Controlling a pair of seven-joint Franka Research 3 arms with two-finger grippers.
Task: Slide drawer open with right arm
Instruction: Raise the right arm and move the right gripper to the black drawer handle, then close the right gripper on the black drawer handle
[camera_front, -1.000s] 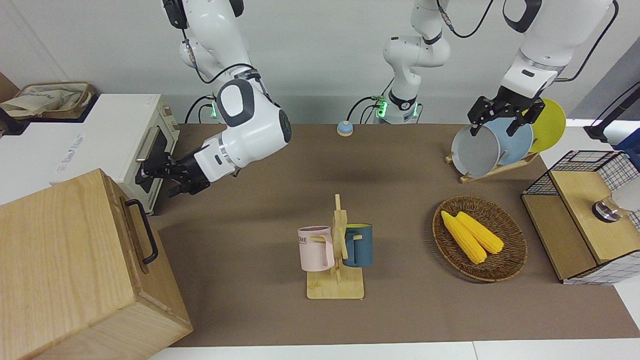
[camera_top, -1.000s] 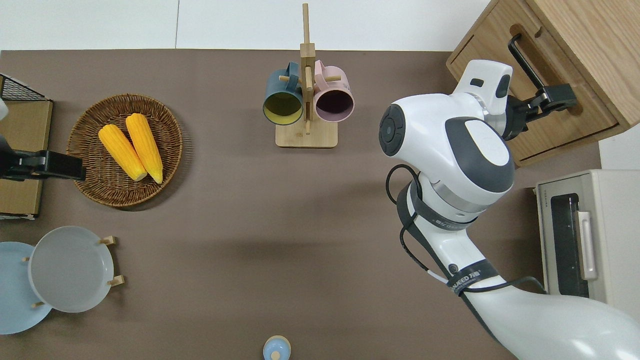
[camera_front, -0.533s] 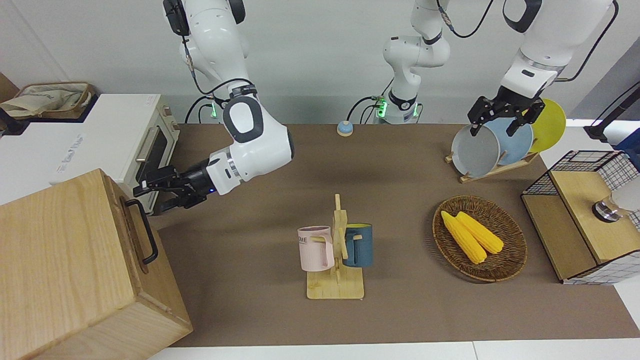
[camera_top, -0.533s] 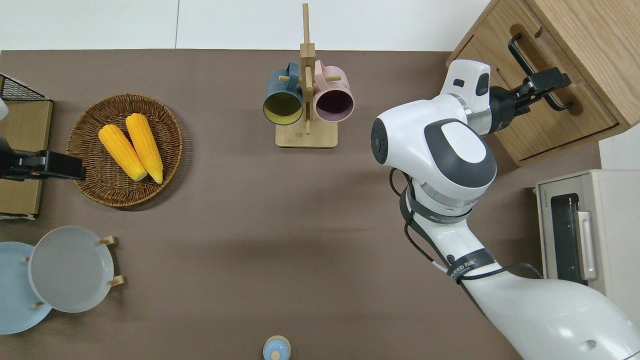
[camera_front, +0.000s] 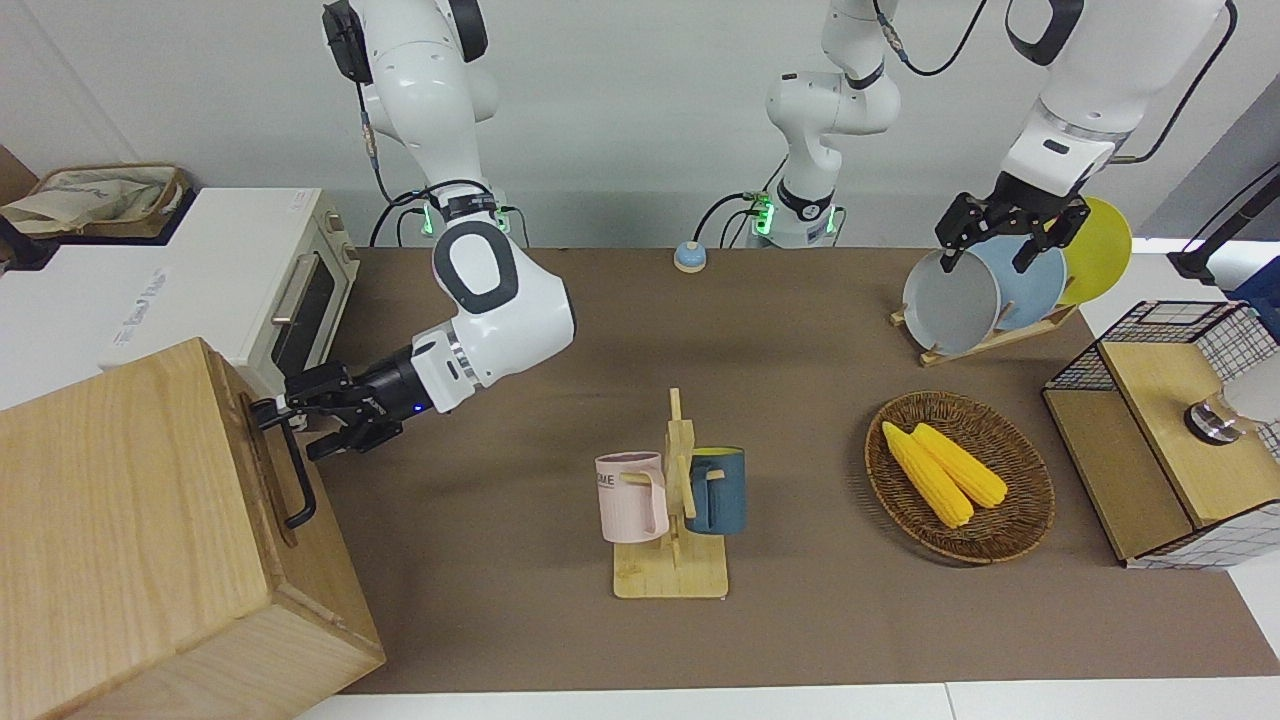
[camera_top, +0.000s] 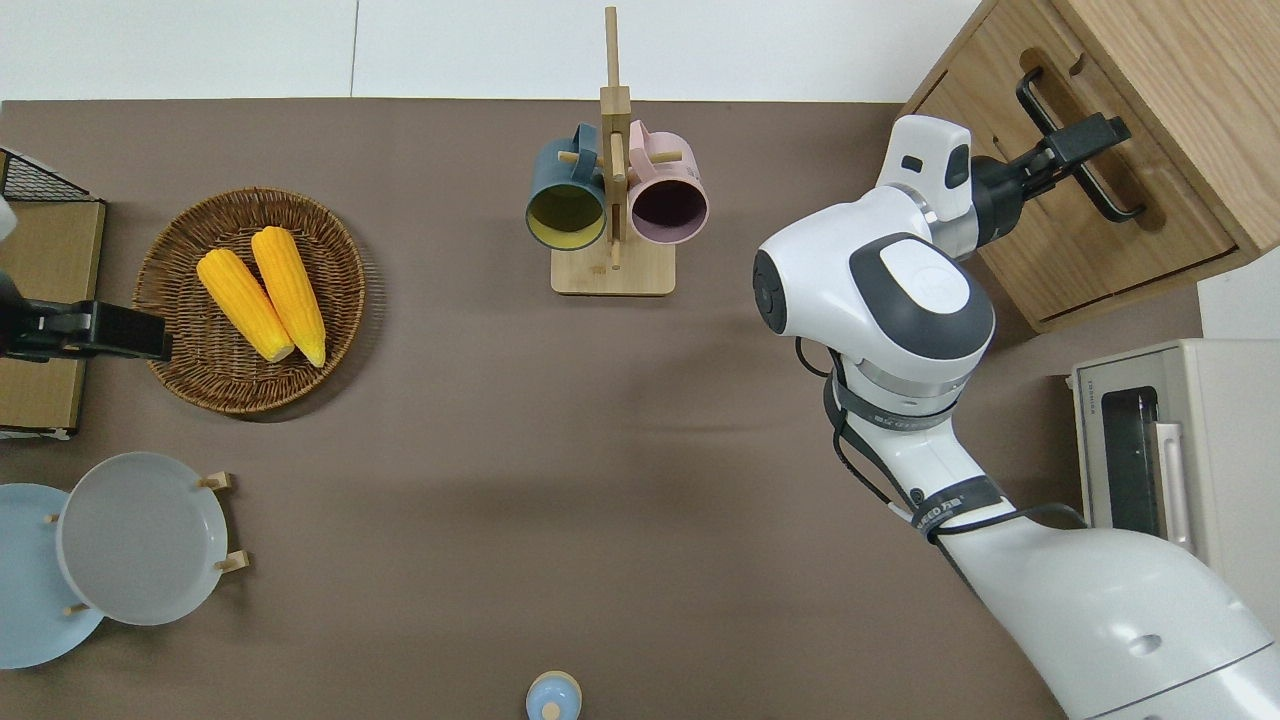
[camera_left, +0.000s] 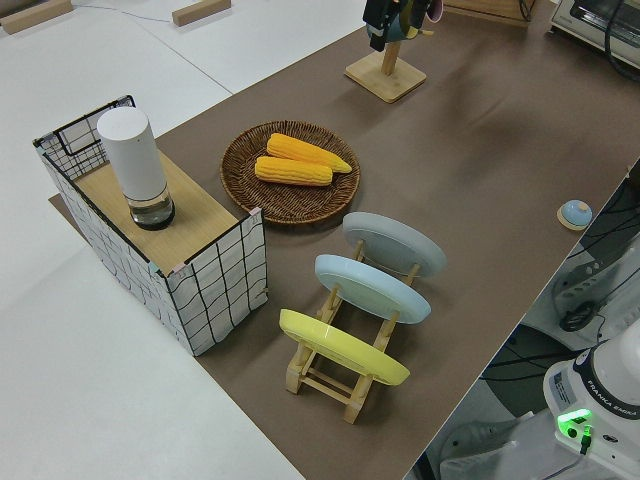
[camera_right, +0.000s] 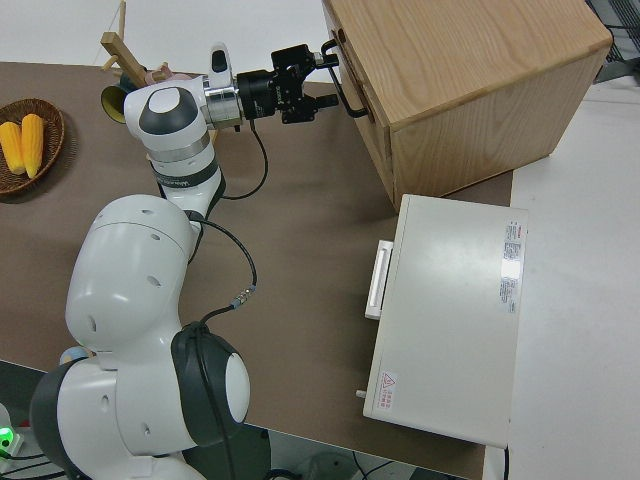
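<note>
Straddling the black metal bar handle (camera_top: 1075, 140) crosswise, the right arm's black two-finger gripper (camera_top: 1085, 140) fingers sit spread, unclenched, at the shallow light-wood drawer (camera_top: 1090, 215).

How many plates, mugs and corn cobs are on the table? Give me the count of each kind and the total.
Plates: 3
Mugs: 2
Corn cobs: 2
Total: 7

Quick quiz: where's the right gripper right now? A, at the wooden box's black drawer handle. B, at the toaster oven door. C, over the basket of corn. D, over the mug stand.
A: the right gripper sits at the black bar handle on the drawer front, fingers around the bar.
</note>
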